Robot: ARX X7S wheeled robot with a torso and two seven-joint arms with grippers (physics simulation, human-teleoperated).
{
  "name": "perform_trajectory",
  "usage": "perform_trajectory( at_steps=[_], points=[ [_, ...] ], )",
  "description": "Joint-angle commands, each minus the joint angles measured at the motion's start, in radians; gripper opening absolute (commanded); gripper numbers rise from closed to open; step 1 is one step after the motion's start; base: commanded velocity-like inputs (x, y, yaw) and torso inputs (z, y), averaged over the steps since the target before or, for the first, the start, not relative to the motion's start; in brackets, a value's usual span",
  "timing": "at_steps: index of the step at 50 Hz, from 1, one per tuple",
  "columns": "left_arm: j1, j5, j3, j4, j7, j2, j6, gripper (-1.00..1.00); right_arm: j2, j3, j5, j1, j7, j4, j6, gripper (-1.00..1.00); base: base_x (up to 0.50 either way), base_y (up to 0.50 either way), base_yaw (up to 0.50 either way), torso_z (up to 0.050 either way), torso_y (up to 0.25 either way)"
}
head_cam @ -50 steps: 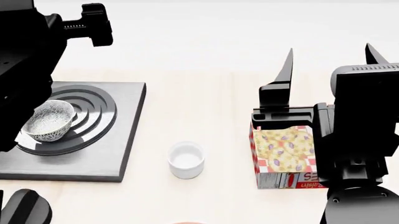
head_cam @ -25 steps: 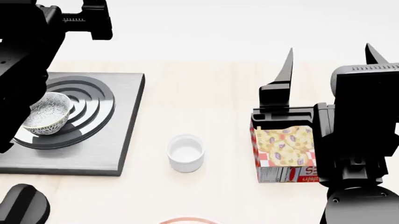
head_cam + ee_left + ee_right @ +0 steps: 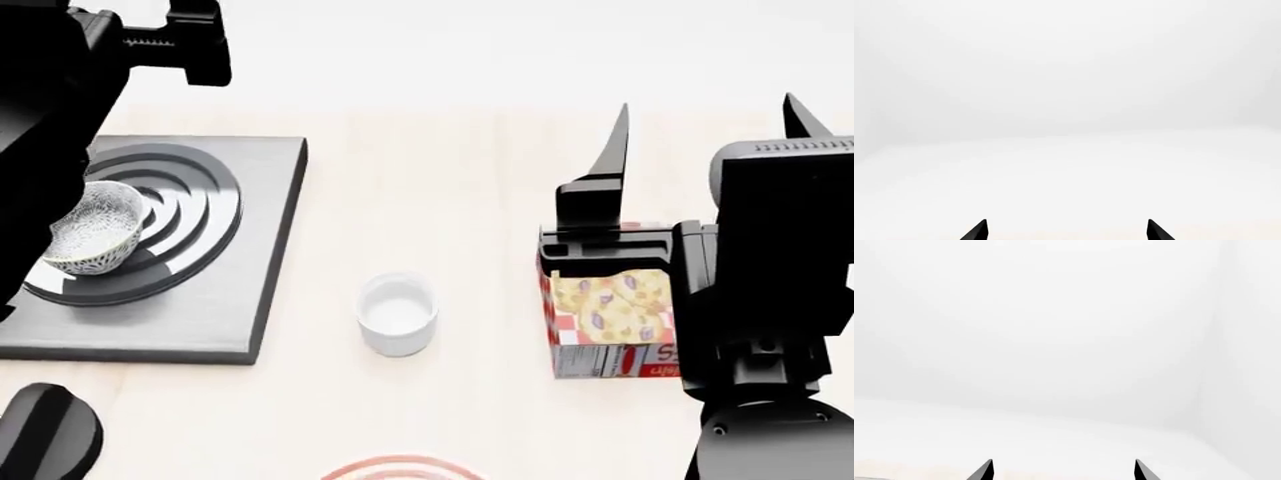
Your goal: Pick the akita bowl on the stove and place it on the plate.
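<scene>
The speckled akita bowl (image 3: 91, 240) sits upright on the ring burner of the dark stove (image 3: 254, 300) at the left of the head view; my left arm (image 3: 54, 110) hangs over it and covers its left edge. Only the red-striped top rim of the plate (image 3: 400, 468) shows, at the bottom edge. My left gripper (image 3: 1067, 229) is open and empty, its wrist view showing only pale background. My right gripper (image 3: 705, 108) stands open above the right side of the table, far from the bowl; my right gripper (image 3: 1063, 469) holds nothing.
A plain white cup (image 3: 398, 315) stands between the stove and a red-checked food box (image 3: 607, 320). The box lies just below the right gripper's left finger. A round black part (image 3: 47, 435) sits at the bottom left corner.
The head view has tilted: the stove, bowl and cup sit higher in frame and the plate's rim has come into sight at the bottom. The right arm has not moved.
</scene>
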Motion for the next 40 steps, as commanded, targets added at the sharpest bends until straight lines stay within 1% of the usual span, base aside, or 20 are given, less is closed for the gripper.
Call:
perform_trajectory(
  at_steps=[1, 7, 12, 23, 27, 28, 30, 31, 36, 40],
  points=[
    [0.01, -0.003, 0.01, 0.002, 0.001, -0.003, -0.002, 1.0, 0.001, 0.0, 0.003, 0.0, 0.003, 0.004, -0.004, 1.0, 0.0, 0.0, 0.0, 0.019, -0.24],
    [0.008, -0.012, 0.013, 0.005, 0.006, -0.004, -0.019, 1.0, 0.003, -0.002, 0.004, 0.0, 0.003, 0.008, -0.008, 1.0, 0.0, 0.0, 0.0, 0.018, -0.209],
    [0.008, -0.011, 0.012, -0.014, 0.002, -0.001, -0.007, 1.0, 0.003, -0.002, 0.006, 0.0, 0.005, 0.008, -0.009, 1.0, 0.0, 0.0, 0.0, 0.005, -0.021],
    [0.018, -0.017, 0.02, 0.009, -0.005, -0.008, -0.032, 1.0, 0.006, -0.003, 0.01, 0.001, 0.008, 0.006, -0.007, 1.0, 0.0, 0.0, 0.0, 0.0, -0.002],
    [0.018, -0.008, 0.022, -0.004, -0.011, -0.008, -0.006, 1.0, 0.007, -0.005, 0.01, -0.002, 0.007, 0.011, -0.015, 1.0, 0.0, 0.0, 0.0, 0.002, -0.031],
    [0.013, -0.017, 0.009, -0.014, -0.022, -0.005, -0.018, 1.0, 0.007, -0.005, 0.01, -0.002, 0.008, 0.011, -0.014, 1.0, 0.0, 0.0, 0.0, 0.009, -0.127],
    [0.014, -0.004, 0.034, -0.009, -0.011, -0.009, -0.029, 1.0, 0.008, -0.006, 0.011, -0.001, 0.008, 0.011, -0.014, 1.0, 0.0, 0.0, 0.0, 0.007, -0.109],
    [0.015, -0.011, 0.02, 0.0, -0.029, -0.007, -0.03, 1.0, 0.008, -0.006, 0.013, 0.0, 0.011, 0.002, -0.004, 1.0, 0.0, 0.0, 0.0, 0.0, 0.0],
    [0.014, -0.006, 0.034, 0.001, -0.027, -0.007, -0.039, 1.0, 0.009, -0.005, 0.014, -0.001, 0.012, 0.002, -0.005, 1.0, 0.0, 0.0, 0.0, 0.0, 0.0],
    [0.004, 0.001, 0.043, 0.005, -0.046, -0.009, -0.073, 1.0, 0.008, -0.004, 0.018, 0.002, 0.015, -0.006, 0.005, 1.0, 0.0, 0.0, 0.0, 0.0, 0.0]
  ],
)
